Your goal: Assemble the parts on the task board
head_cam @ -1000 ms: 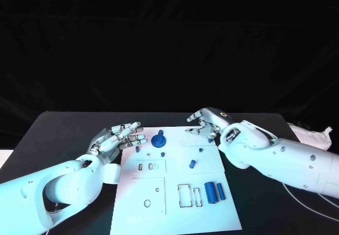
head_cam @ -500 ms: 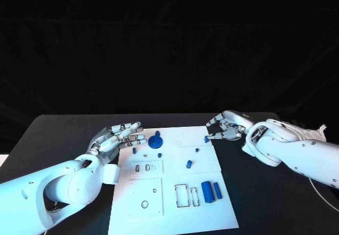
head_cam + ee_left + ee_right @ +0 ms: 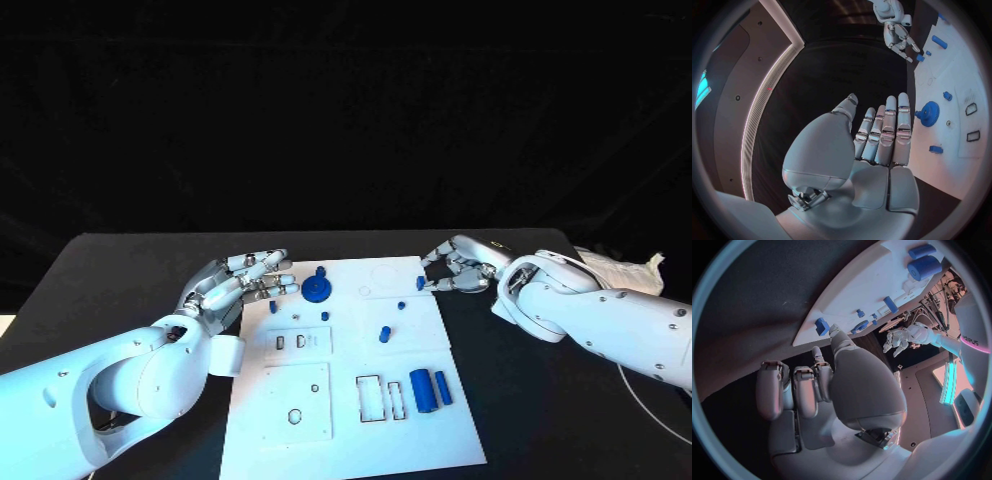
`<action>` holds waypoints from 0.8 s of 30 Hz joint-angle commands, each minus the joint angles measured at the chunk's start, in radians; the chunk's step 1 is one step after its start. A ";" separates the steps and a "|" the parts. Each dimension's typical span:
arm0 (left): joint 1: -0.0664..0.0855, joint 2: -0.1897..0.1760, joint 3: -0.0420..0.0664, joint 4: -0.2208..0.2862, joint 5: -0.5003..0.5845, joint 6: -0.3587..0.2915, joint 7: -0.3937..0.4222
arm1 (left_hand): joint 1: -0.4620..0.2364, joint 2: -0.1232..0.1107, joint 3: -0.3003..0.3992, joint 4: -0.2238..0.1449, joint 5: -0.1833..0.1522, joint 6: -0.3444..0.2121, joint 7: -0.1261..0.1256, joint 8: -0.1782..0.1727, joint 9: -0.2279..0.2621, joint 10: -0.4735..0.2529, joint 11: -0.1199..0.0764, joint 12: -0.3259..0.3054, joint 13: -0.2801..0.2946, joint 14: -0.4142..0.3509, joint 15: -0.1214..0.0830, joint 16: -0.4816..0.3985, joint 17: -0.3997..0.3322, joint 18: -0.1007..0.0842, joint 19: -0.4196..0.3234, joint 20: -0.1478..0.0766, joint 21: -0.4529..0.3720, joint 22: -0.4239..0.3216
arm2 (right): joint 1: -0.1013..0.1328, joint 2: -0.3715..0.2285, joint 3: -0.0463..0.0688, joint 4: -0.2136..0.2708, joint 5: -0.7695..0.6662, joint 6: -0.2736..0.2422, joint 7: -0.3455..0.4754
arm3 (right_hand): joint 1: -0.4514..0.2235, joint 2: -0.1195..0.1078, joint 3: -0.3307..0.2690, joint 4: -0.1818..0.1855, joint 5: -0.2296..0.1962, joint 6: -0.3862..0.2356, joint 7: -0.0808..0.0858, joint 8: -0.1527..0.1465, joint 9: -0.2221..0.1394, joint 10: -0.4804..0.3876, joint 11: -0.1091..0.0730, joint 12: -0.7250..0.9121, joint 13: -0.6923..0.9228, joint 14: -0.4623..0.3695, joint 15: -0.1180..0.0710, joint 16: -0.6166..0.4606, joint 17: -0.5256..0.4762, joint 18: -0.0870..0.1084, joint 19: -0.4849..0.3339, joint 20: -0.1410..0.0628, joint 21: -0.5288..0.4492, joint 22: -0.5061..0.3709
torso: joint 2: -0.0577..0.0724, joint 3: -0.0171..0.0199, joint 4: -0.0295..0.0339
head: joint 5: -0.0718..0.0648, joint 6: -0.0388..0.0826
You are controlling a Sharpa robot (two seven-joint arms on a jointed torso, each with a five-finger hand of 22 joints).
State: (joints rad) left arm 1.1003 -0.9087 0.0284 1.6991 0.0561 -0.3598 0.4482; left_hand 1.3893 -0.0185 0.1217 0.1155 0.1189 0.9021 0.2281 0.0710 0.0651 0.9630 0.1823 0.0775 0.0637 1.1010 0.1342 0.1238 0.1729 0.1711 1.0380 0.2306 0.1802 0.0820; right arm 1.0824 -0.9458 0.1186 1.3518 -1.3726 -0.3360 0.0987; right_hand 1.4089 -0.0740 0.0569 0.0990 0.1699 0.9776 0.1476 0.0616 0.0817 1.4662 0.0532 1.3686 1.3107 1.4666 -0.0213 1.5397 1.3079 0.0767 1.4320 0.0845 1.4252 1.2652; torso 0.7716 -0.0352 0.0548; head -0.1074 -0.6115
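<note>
1. Right hand [image 3: 459, 268], right of centre, fingers curled at the task board [image 3: 361, 370] upper right edge beside a small blue part [image 3: 420, 283]; hold unclear
2. Left hand [image 3: 238, 283], left of centre, fingers extended and empty, near the blue gear [image 3: 319, 289]
3. Advice: check the pinch before lifting

We see the left hand [image 3: 879, 145] held flat, fingers together and empty, beside the white task board [image 3: 954, 95] — a blue gear [image 3: 928, 112] just off its fingertips; the right hand [image 3: 901, 37] lies beyond.

I see two glossy white rounded arm shells, small dark screw dots on them; left hand [image 3: 238, 283] and right hand [image 3: 459, 266] silver, segmented fingers.
</note>
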 commanded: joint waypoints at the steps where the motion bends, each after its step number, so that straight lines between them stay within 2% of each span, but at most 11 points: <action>1: 0.000 0.003 0.000 0.001 -0.008 0.023 0.004 | 0.002 0.010 -0.001 -0.005 -0.003 0.001 0.007 -0.006 -0.001 -0.003 0.005 -0.005 -0.001 -0.009 -0.001 -0.001 0.001 0.008 0.004 0.003 -0.005 -0.001 | -0.003 0.012 0.000 -0.016 -0.010 0.007 0.012 | 0.010 0.007 0.002 -0.008 -0.002 -0.006 0.003 0.001 -0.002 0.015 0.008 0.001 0.119 0.092 0.006 0.005 0.205 -0.014 -0.003 0.005 0.000 0.002 | 0.000 -0.0011 0.0000 | 0.001 -0.002; 5: 0.000 0.003 0.000 0.000 -0.008 0.023 0.003 | 0.002 0.010 -0.001 -0.005 -0.003 0.001 0.007 -0.006 -0.001 -0.003 0.005 -0.005 -0.001 -0.009 -0.001 -0.001 0.001 0.008 0.004 0.003 -0.005 -0.001 | -0.007 0.026 0.000 -0.028 -0.017 0.010 0.013 | 0.017 0.018 0.009 -0.013 -0.006 0.002 0.003 0.005 0.000 0.016 0.007 0.002 0.120 0.092 0.006 0.005 0.206 -0.015 -0.002 0.005 0.001 0.003 | 0.000 -0.0009 -0.0010 | 0.003 -0.005; 16: 0.000 0.003 0.000 0.001 -0.008 0.023 0.002 | 0.002 0.010 -0.001 -0.005 -0.003 0.001 0.007 -0.006 -0.001 -0.003 0.005 -0.005 -0.001 -0.009 -0.001 -0.001 0.001 0.008 0.004 0.003 -0.005 -0.001 | -0.015 0.039 0.000 -0.035 -0.034 0.027 0.012 | 0.025 0.028 0.021 -0.022 -0.009 0.036 -0.002 0.013 0.005 0.019 0.004 0.008 0.125 0.093 0.003 0.007 0.210 -0.015 0.000 0.003 0.003 0.008 | -0.002 -0.0017 -0.0010 | 0.004 -0.011; 22: 0.000 0.002 0.000 0.001 -0.008 0.023 0.002 | 0.002 0.010 -0.001 -0.005 -0.003 0.001 0.007 -0.006 -0.001 -0.003 0.005 -0.005 -0.001 -0.009 -0.001 -0.001 0.001 0.008 0.004 0.003 -0.005 -0.001 | -0.015 0.042 0.000 -0.037 -0.036 0.032 0.011 | 0.032 0.044 0.038 -0.029 -0.015 0.072 -0.012 0.021 0.009 0.021 -0.005 0.012 0.128 0.094 -0.003 0.008 0.213 -0.016 0.002 -0.002 0.005 0.011 | -0.002 -0.0018 -0.0011 | 0.003 -0.012; 24: 0.000 0.002 0.000 0.001 -0.008 0.022 0.002 | 0.002 0.010 0.000 -0.008 -0.003 0.000 0.008 -0.006 -0.001 -0.004 0.005 -0.006 -0.001 -0.010 -0.001 -0.003 0.002 0.007 0.004 0.003 -0.007 -0.002 | -0.016 0.044 0.000 -0.037 -0.037 0.034 0.011 | 0.038 0.053 0.050 -0.033 -0.037 0.089 -0.018 0.024 0.011 0.021 -0.010 0.013 0.129 0.094 -0.007 0.009 0.214 -0.016 0.002 -0.005 0.006 0.013 | -0.002 -0.0016 -0.0010 | 0.004 -0.012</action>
State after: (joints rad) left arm 1.0999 -0.9081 0.0282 1.6983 0.0539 -0.3572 0.4458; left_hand 1.3893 -0.0185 0.1217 0.1155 0.1189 0.9021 0.2281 0.0711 0.0652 0.9630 0.1823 0.0775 0.0637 1.0974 0.1306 0.1238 0.1737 0.1711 1.0380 0.2307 0.1767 0.0810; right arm 1.0678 -0.9041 0.1187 1.3147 -1.3925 -0.3225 0.1021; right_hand 1.4454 -0.0368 0.1039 0.0662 0.1385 1.0620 0.1313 0.0836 0.0917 1.4642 0.0539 1.3879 1.3135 1.4666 -0.0211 1.5436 1.3076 0.0768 1.4320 0.0845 1.4252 1.2770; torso 0.7695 -0.0368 0.0537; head -0.1036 -0.6230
